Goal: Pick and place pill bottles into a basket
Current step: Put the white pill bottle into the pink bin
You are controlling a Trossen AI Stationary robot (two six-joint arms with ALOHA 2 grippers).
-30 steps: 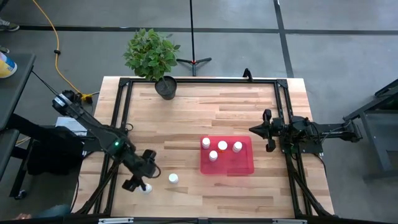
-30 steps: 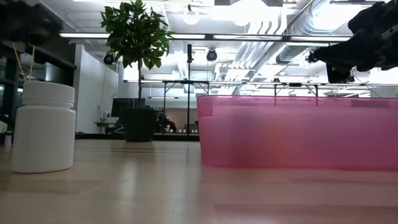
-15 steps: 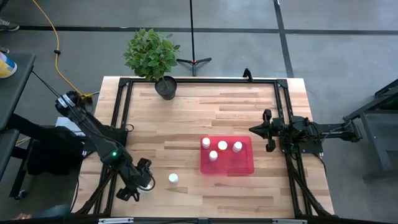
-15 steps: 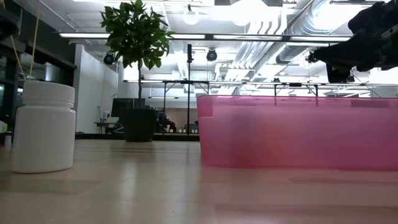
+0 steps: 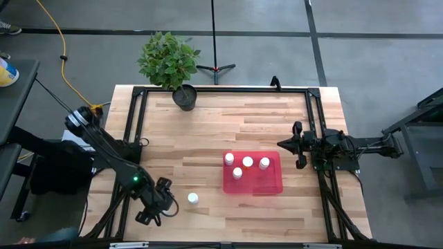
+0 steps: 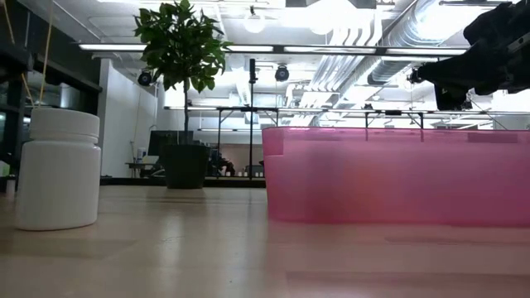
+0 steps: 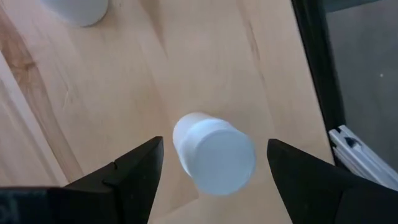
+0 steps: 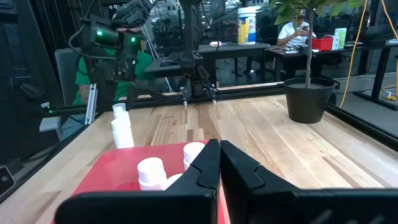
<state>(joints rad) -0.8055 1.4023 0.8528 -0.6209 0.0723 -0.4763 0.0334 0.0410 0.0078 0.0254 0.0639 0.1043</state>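
Observation:
My left gripper is open near the table's near left corner, pointing down. In the left wrist view its two fingers stand on either side of a white pill bottle that stands on the wood, without touching it; the high view hides this bottle under the gripper. A second bottle stands just to its right and also shows in the low view. The red tray holds several upright bottles. My right gripper is shut and empty, right of the tray.
A dark plant pot stands at the table's far side. A black frame rail runs along the table's left edge close to my left arm. Bare wood lies between the two loose bottles and the tray.
My left gripper has moved toward the table's near edge and come over the near-left bottle, which now lies hidden under it in the high view. Its arm has left the low view.

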